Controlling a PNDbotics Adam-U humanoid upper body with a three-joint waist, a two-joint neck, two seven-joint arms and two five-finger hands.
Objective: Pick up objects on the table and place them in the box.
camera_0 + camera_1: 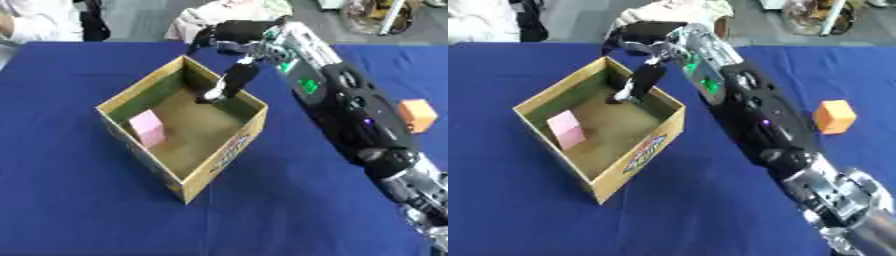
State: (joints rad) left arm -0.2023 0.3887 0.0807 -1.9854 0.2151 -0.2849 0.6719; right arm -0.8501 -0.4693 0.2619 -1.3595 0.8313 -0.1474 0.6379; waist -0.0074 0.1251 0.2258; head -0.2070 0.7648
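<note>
One orange block [834,116] sits on the blue table [70,200], right of the box [223,155]; a pink block [147,128] lies inside. Above the box's far corner, the right hand [232,35] is open and empty.

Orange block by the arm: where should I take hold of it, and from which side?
Grip the orange block across two opposite upright faces, coming straight down from above. It sits on the cloth with its top exposed and nothing touching it; the right hand is at the box.
</note>
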